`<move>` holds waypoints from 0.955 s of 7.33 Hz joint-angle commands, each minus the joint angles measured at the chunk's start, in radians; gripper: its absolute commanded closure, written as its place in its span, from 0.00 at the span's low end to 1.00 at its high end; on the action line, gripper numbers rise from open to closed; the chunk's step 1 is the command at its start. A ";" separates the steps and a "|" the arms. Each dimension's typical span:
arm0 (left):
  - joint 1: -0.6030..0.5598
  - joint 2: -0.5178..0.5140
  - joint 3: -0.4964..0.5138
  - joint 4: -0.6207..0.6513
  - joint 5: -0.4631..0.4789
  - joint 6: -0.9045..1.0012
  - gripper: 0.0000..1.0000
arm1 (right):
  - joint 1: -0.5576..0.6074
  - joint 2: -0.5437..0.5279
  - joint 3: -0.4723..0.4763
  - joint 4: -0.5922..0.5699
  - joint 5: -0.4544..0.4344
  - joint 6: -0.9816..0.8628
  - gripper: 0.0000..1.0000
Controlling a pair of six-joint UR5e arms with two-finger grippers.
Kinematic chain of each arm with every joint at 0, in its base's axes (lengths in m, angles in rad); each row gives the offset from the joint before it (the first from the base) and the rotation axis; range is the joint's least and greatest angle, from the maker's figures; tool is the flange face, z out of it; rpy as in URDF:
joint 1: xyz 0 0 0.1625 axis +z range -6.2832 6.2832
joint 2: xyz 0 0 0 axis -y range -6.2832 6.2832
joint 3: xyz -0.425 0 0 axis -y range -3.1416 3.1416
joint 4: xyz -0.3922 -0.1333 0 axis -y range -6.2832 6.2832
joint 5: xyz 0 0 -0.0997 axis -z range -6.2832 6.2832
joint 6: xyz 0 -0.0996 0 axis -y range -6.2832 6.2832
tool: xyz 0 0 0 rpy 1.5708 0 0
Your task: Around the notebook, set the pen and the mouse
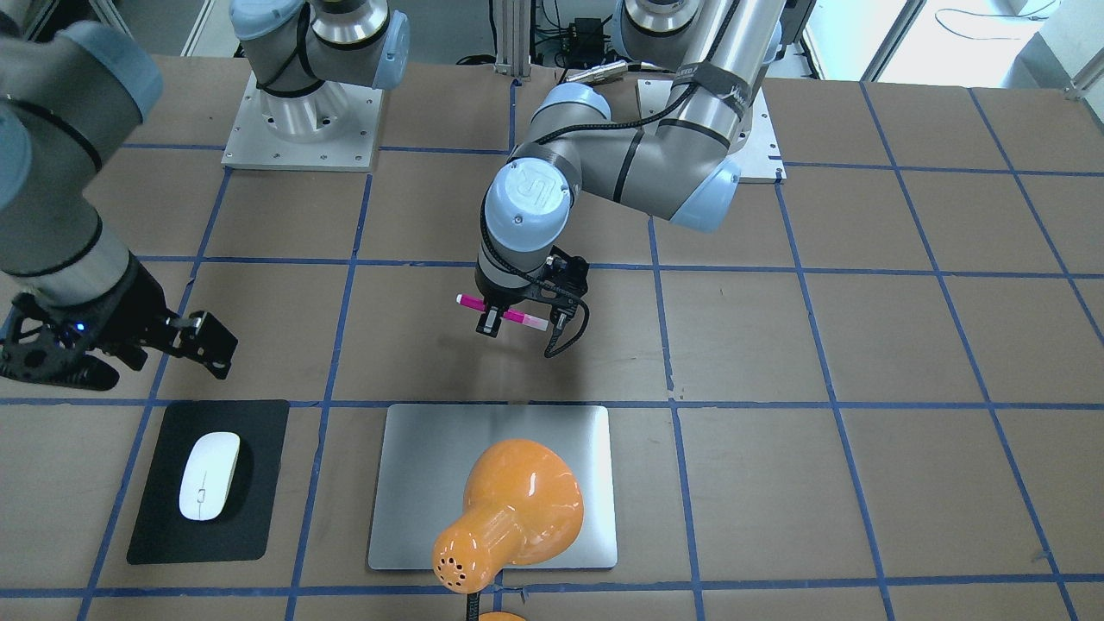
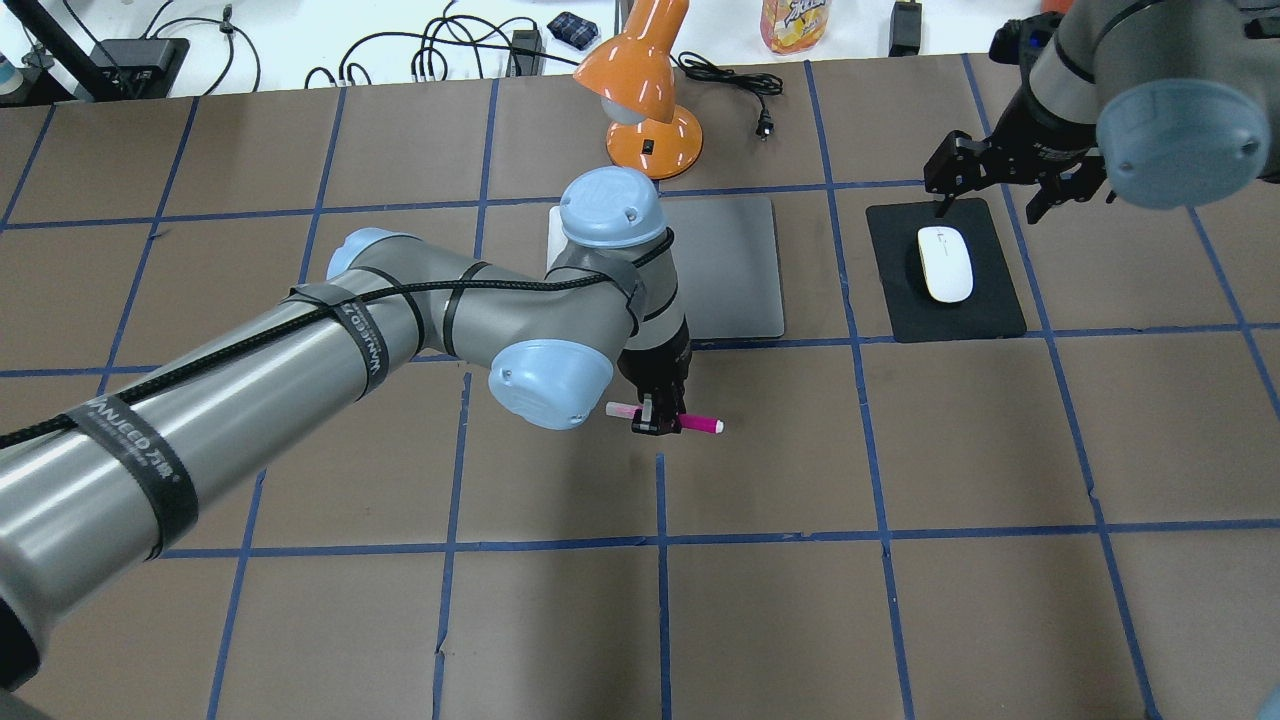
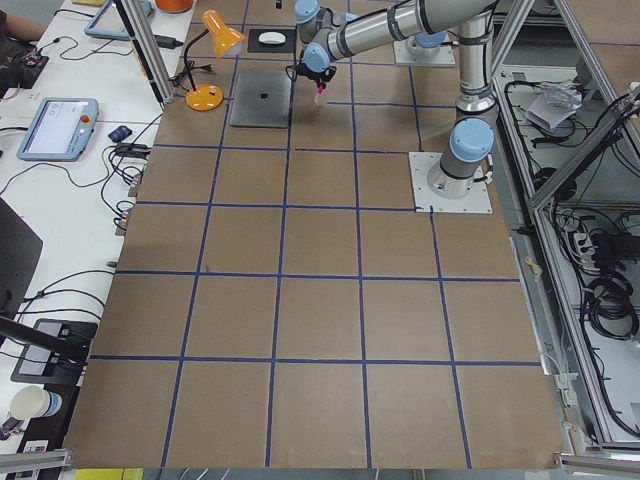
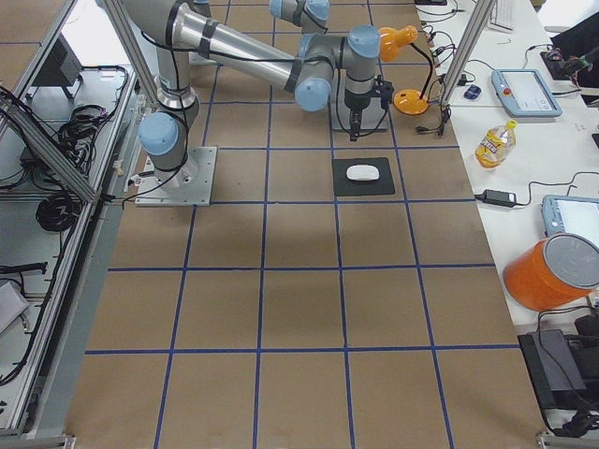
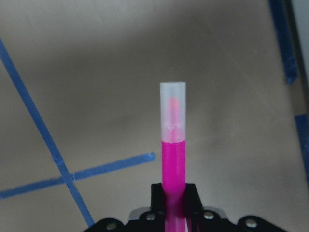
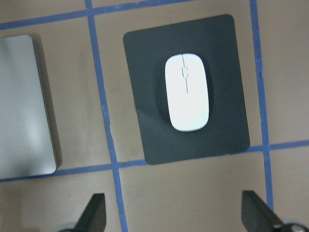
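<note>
Pen-placing step: left tool (image 1: 492, 324) is clamped on the pen (image 1: 520, 316), held over the desk (image 1: 862, 345) mid-frame, just beside the notebook (image 1: 423, 466). Right tool (image 1: 142, 362) is spread apart at left, above the mouse (image 1: 209, 487) on its black mat (image 1: 155, 517). Next move probably needs the pen lowered beside the notebook and let go.

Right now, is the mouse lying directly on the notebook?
No, the mouse sits on the black mat beside the notebook.

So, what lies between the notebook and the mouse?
Going from the notebook: bare tabletop crossed by one blue tape line, then a strip of the black mat under the mouse. The right wrist view shows it clearest.
</note>
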 commanded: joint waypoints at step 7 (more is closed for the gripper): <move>0.006 -0.041 -0.033 0.003 0.009 0.002 1.00 | 0.127 -0.221 -0.026 0.285 0.006 0.174 0.00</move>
